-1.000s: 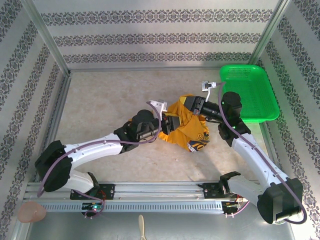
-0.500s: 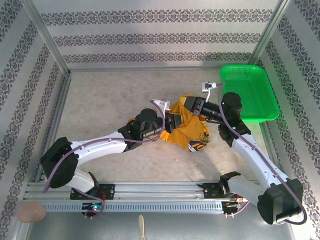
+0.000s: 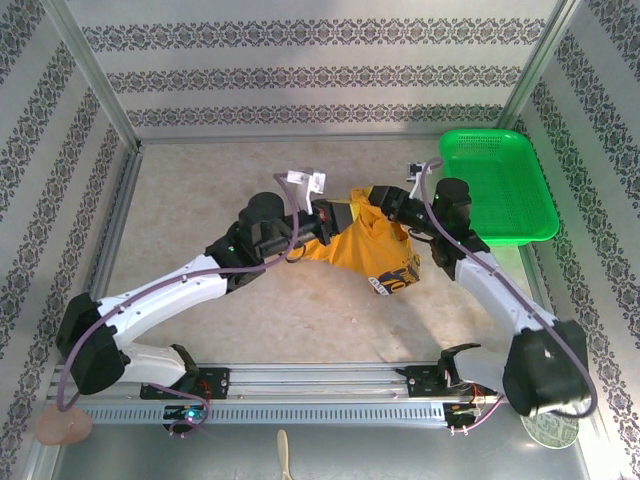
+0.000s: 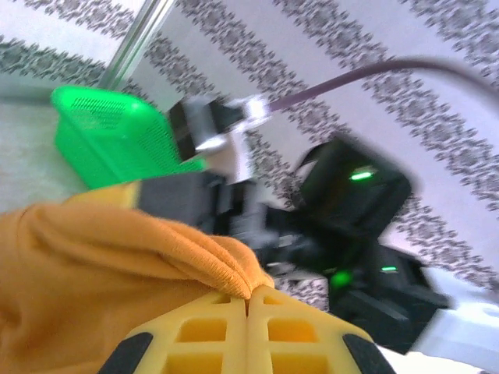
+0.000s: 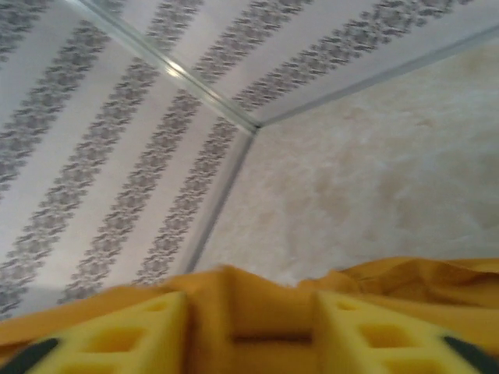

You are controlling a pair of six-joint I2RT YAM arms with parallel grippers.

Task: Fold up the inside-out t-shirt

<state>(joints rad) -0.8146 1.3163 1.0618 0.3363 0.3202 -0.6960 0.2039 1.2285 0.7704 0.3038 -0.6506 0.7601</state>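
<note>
One t-shirt [image 3: 372, 242] — inside left pincer [image 4: 248, 296]

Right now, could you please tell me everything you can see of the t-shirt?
The t-shirt is mustard-orange soft cloth, with a dark and white print near its lower right edge. It is bunched and creased, hanging from the grippers above the middle of the table, not yet folded. The left fingers are shut, pinching a ridge of cloth near its upper middle; the right fingers stand apart with cloth lying between them at its top.
</note>
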